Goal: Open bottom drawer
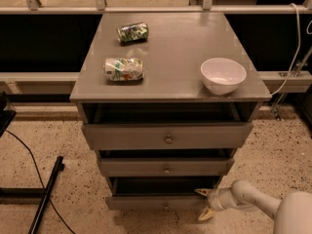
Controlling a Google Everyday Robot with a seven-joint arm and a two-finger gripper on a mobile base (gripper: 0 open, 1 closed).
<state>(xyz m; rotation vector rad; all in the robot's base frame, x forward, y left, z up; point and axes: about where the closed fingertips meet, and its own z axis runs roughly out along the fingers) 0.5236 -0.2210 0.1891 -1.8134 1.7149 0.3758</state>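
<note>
A: Camera view, starting at your left: a black stand leg [46, 189] lies on the speckled floor, well apart from the job. Up on the cabinet top [170, 48] there are two crushed cans, the green can [132, 31] at the back and the pale can [124, 68] nearer the front.

B: And the target?

A: The bottom drawer [141, 202] is the lowest of the three, with a tiny knob [166, 206] dead centre. There's a dark gap above its front, so I'd judge it ajar and nowhere near fully out.

B: Anything in your way on the right?

A: The white bowl [223, 74] sits on the top's right front, clear of your reach. Farthest right, your gripper [203, 204] is low at the drawer's right end, not at the knob. Its fingers [201, 192] are spread wide with the drawer front's right end between them, and I can't tell whether they touch the drawer. My guess is you're placed there to catch the panel's edge, since that knob offers little to pinch.
</note>
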